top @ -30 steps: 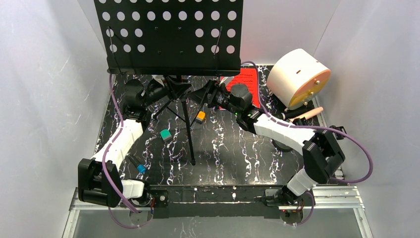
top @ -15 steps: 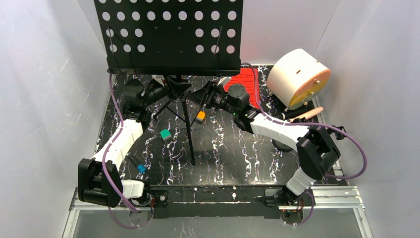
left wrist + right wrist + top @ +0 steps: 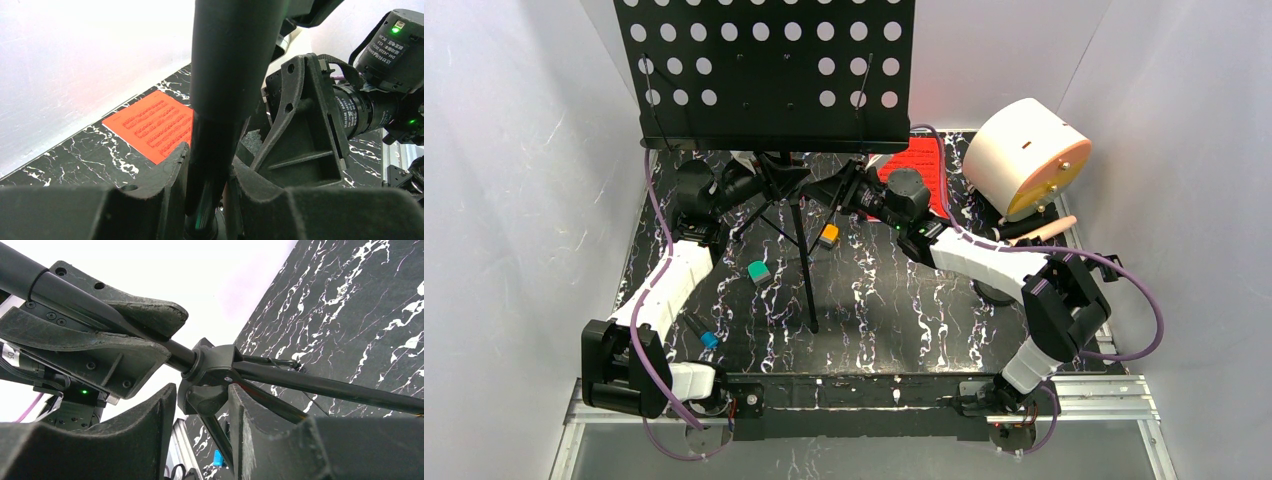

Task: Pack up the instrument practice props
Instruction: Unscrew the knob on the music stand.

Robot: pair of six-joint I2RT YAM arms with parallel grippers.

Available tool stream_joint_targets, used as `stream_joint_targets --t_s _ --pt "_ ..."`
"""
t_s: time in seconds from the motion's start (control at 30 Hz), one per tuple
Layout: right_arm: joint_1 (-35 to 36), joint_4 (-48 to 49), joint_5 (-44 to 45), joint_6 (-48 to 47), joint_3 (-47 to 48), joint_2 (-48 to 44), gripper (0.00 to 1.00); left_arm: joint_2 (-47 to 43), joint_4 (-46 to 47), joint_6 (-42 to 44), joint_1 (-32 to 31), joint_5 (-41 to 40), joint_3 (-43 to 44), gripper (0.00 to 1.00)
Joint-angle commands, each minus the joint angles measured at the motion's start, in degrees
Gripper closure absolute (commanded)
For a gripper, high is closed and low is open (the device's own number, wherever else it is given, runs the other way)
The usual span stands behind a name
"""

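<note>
The black perforated music rack (image 3: 769, 70) stands on its tripod (image 3: 804, 262) at the back of the table. My left gripper (image 3: 759, 185) (image 3: 207, 200) is shut on the rack's black pole (image 3: 225, 75) just below the tray. From the right, my right gripper (image 3: 839, 190) (image 3: 201, 390) straddles the knob (image 3: 202, 401) on the tripod hub (image 3: 215, 362). Its right finger touches the knob and a gap shows at the left finger. A red music sheet (image 3: 919, 165) (image 3: 152, 125) lies flat behind the right wrist. A beige-headed microphone (image 3: 1052, 228) lies at the right edge.
A big white cylinder with an orange face (image 3: 1029, 155) sits at the back right. Small orange (image 3: 828, 236) and green (image 3: 709, 339) blocks lie around the tripod legs. White walls close in the left, back and right sides.
My right gripper's jaws have narrowed around the hub knob and its arm has shifted slightly left. The left gripper and the rack have not moved.
</note>
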Motion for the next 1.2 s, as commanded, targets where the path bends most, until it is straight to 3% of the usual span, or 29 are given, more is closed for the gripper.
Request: stream_joint_targets --t_s 0.0,0.2,0.33,0.53,0.73,0.9,1.17 --pt "-0.38 3.28 -0.3 0.68 2.24 -0.76 0.54 -0.7 -4.89 -3.2 -0.18 -1.78 -0.57 1.0" --pt "-0.48 3.24 -2.82 -1.1 2.28 0.18 0.76 -0.55 -5.23 -3.12 -0.2 -1.81 -0.46 1.0" --pt "-0.47 5.22 -4.76 -7.01 1.55 -0.44 0.98 -0.52 -5.48 -3.14 -0.22 -1.56 -0.23 1.0" --pt "-0.43 7.2 -15.63 -26.34 1.71 -0.43 0.99 -0.31 -5.52 -3.54 -0.25 -1.31 -0.04 1.0" --pt "0.92 -1.03 -25.06 -58.58 1.14 -1.98 0.99 -0.26 -6.25 -3.65 -0.18 -2.5 0.18 1.0" --pt "2.09 -9.8 -23.32 -81.33 1.77 -3.63 0.99 0.09 -6.64 -3.78 -0.19 -2.64 0.41 1.0" --pt "6.56 -9.47 -11.46 -110.12 -1.26 -5.42 0.99 0.18 -6.82 -3.8 -0.18 -2.49 0.58 1.0"
